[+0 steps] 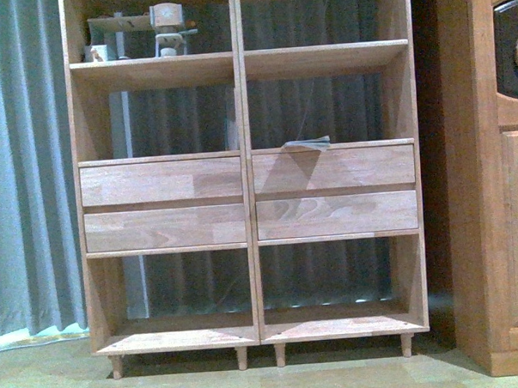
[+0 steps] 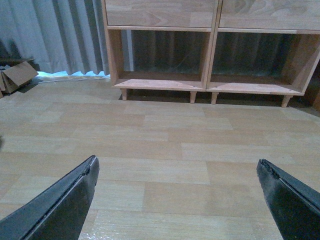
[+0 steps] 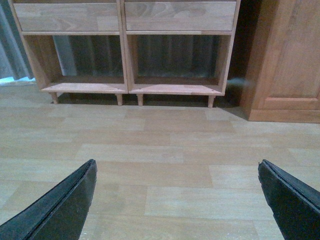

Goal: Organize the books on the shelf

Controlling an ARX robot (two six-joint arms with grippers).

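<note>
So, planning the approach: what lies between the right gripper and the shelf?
Only bare floor between right gripper and shelf, per the right wrist view.

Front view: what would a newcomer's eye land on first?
The light-wood shelf fills the frame, two columns wide, with four plain drawer fronts across its middle. A thin sheet lies flat at the front edge of the board just above the upper right drawer. On the upper-left board sit small pale objects, and a darker orange-brown cabinet stands to the right.

Grey curtain (image 1: 26, 170), orange-brown cabinet (image 1: 491, 201), cardboard box (image 2: 17, 76), plank floor (image 3: 160, 150)
</note>
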